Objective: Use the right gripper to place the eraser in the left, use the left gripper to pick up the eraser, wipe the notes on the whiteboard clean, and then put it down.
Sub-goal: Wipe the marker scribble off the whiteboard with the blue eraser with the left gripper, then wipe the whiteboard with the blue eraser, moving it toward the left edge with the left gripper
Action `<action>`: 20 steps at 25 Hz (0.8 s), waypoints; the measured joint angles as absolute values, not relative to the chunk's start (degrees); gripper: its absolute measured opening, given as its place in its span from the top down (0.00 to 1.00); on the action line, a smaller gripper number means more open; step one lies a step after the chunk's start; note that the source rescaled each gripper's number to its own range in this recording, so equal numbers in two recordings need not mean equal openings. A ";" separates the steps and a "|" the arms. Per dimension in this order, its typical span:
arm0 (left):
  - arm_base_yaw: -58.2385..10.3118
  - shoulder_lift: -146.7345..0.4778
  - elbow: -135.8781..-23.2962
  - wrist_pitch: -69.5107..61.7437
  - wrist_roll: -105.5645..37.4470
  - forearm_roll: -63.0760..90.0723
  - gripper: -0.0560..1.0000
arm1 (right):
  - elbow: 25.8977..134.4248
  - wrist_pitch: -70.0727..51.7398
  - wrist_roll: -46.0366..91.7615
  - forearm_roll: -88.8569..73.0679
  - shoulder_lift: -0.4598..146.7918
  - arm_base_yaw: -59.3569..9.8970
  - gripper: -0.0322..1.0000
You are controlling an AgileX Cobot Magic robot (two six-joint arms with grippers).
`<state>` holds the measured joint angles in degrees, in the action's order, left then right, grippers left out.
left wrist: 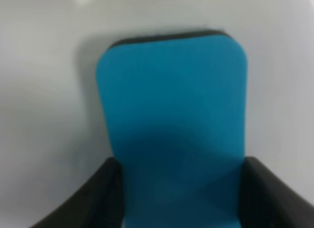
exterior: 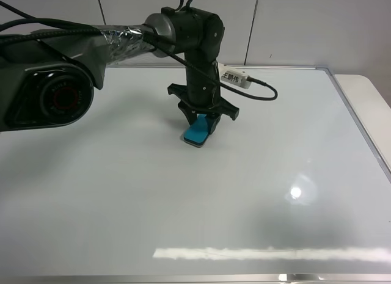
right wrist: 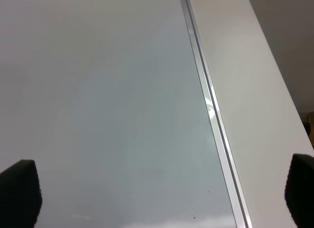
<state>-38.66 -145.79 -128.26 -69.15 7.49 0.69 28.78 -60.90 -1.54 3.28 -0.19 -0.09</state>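
Observation:
The teal-blue eraser (exterior: 197, 134) rests with its dark felt side on the whiteboard (exterior: 256, 192), near the board's middle and toward the back. My left gripper (exterior: 202, 121) points down over it and is shut on its upper end. In the left wrist view the eraser (left wrist: 171, 120) fills the frame, with a black finger (left wrist: 91, 201) on each side of it. The right gripper (right wrist: 159, 191) is out of the exterior high view; its wrist view shows its fingertips (right wrist: 19, 189) wide apart and empty above the whiteboard's silver frame (right wrist: 212, 113). The notes are not visible in any view.
A white labelled plug (exterior: 236, 77) with a black cable is fixed to the back of the left gripper. The left arm's bulky joint (exterior: 49, 94) fills the upper left. A white table (exterior: 366, 94) shows beyond the board's right frame. Ceiling lights glare along the front edge.

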 joint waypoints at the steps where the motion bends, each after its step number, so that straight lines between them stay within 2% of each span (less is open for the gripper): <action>1: -38.78 -145.79 -128.26 -69.15 7.44 0.73 0.90 | 28.78 -60.90 -1.54 3.28 -0.19 -0.09 0.00; 10: -38.16 -141.49 -127.60 -69.41 7.42 -1.13 0.90 | 28.78 -60.90 -1.54 3.28 -0.19 -0.09 0.00; 16: -34.24 -134.82 -124.46 -69.44 9.05 -1.39 0.90 | 28.78 -60.90 -1.54 3.28 -0.19 -0.09 0.00; 20: -31.28 -130.34 -118.24 -69.39 9.46 -1.40 0.90 | 28.78 -60.90 -1.54 3.28 -0.19 -0.09 0.00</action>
<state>-31.28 -130.34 -118.24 -69.39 9.46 -1.40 28.78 -60.90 -1.54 3.28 -0.19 -0.09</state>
